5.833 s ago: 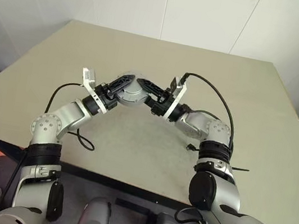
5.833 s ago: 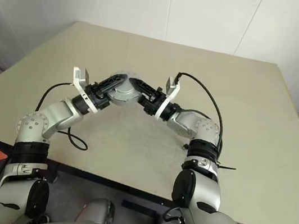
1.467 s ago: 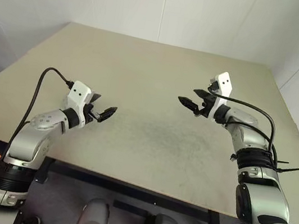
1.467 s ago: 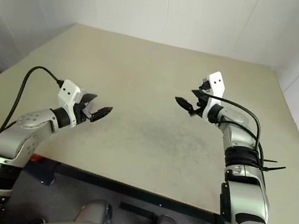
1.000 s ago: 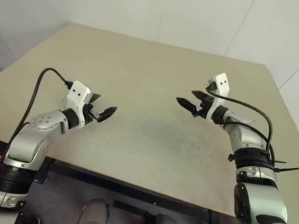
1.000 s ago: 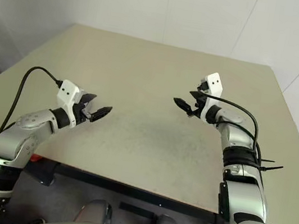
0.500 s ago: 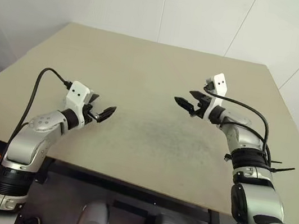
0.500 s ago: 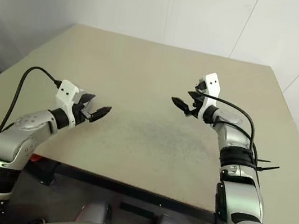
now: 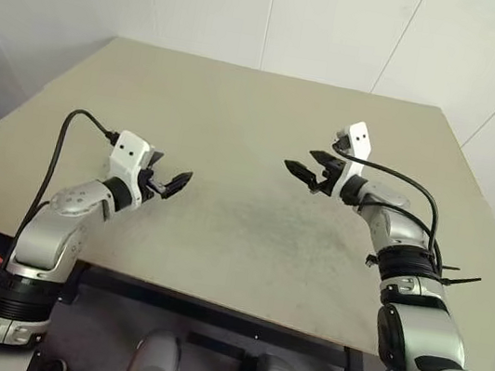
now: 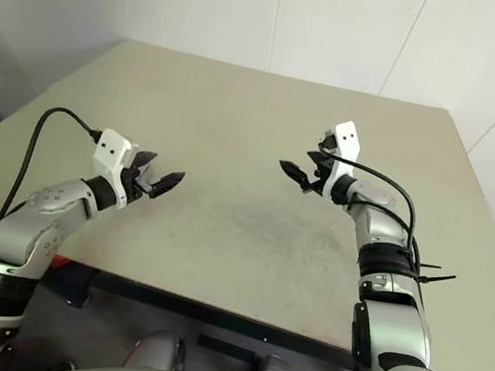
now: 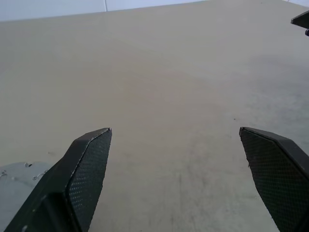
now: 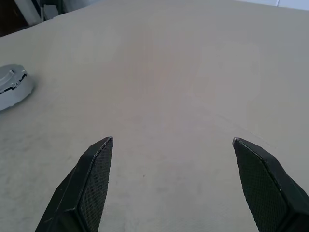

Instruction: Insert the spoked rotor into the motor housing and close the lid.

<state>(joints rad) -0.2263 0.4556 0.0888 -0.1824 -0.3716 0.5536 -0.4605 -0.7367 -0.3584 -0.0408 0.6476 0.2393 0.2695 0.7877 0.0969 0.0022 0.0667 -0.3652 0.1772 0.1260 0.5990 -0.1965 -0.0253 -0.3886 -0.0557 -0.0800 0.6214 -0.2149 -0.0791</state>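
Hovering over the table (image 9: 273,86), kept both arms well apart. Held the left pincer (image 9: 170,173) above the near left part of the table, fingers spread wide, nothing between them. Held the right pincer (image 9: 303,162) further in toward the table's middle, nearer the right edge, fingers likewise wide apart and empty, tips aimed across toward the left.

Found the motor housing (image 12: 19,96) in the right wrist view: a round grey case lying flat on the table, with the lid (image 12: 8,79) down on top of it. Caught a grey rim of what looked like the same case in the left wrist view, just beside that pincer's own finger. Judged from this that it sat under the left arm, toward the near left edge of the table: close below the left pincer, well away from the right.

Took the spoked rotor to be inside, though could not tell with the lid shut. Being round, offered no long axis to line up with. Judged the left arm far the nearer for any further touch, and the task most likely finished.
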